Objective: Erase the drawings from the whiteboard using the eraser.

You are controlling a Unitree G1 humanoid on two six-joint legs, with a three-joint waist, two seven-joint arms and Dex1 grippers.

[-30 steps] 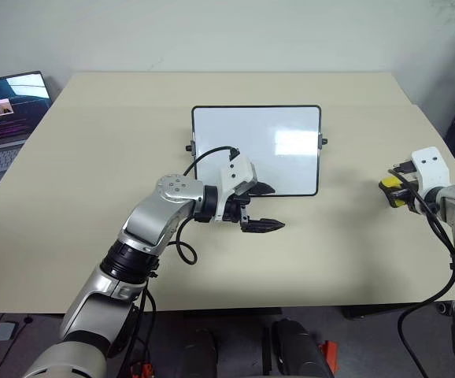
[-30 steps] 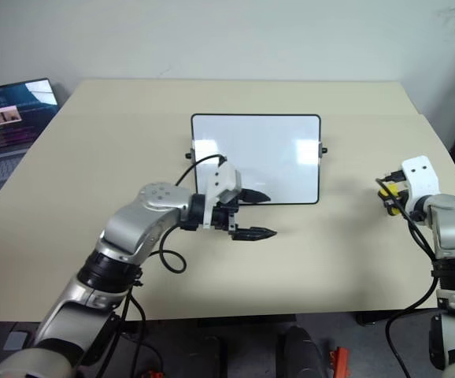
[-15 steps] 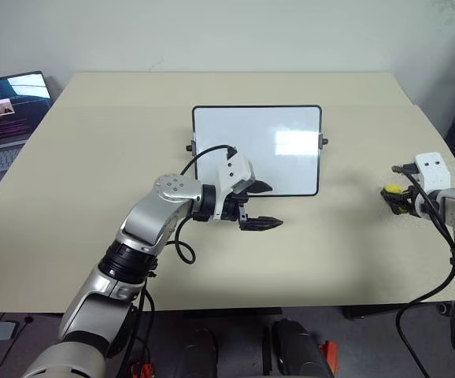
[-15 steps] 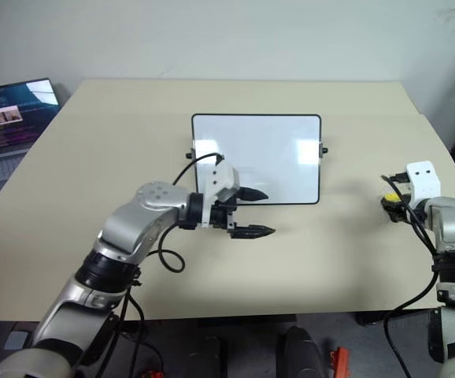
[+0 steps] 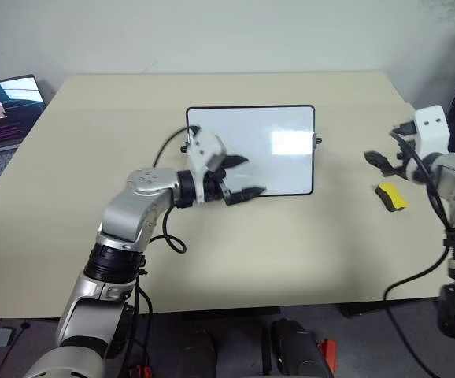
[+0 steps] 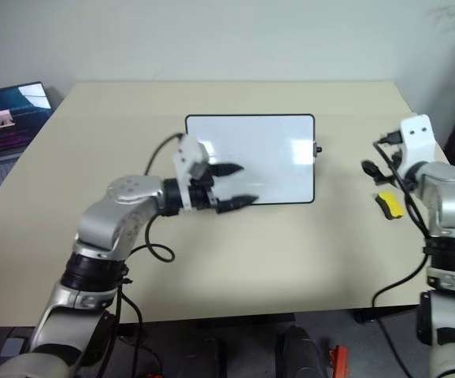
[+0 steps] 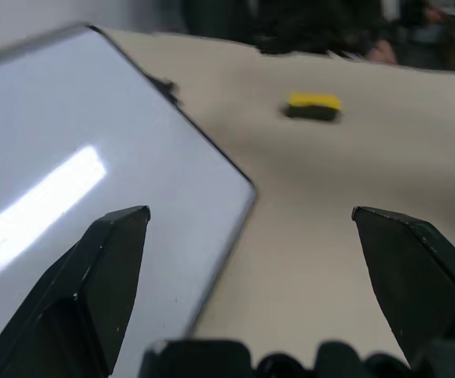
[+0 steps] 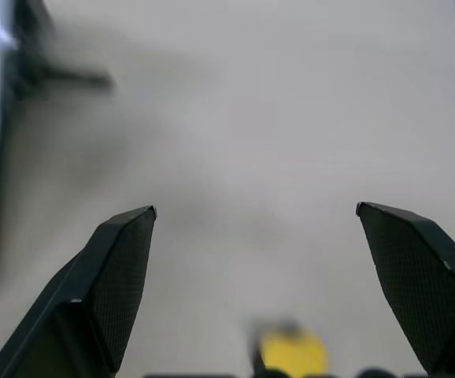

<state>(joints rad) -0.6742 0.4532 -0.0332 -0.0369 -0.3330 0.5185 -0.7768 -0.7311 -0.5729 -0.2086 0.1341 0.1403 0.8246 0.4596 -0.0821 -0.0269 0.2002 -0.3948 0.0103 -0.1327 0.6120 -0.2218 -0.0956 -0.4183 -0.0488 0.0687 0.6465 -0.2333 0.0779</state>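
on the beige worktop (image 5: 290,252) the whiteboard (image 5: 267,134) stands propped up near the middle, a little toward the far side, its glossy white face showing only a bright glare patch; no drawings can be made out on it. at the right side of the worktop, well apart from the whiteboard, the eraser (image 5: 391,196) lies loose on the surface, a small yellow block with a dark underside. the right end effector (image 5: 385,161) hangs just above and to the far side of the eraser, its two black fingers spread wide and holding nothing. the left end effector (image 5: 242,177) is in front of the lower left corner of the whiteboard, pointing right, fingers parted and empty, one in front of the white face and one in front of the lower frame. at the far left edge sits a laptop (image 5: 3,106) with its screen lit.
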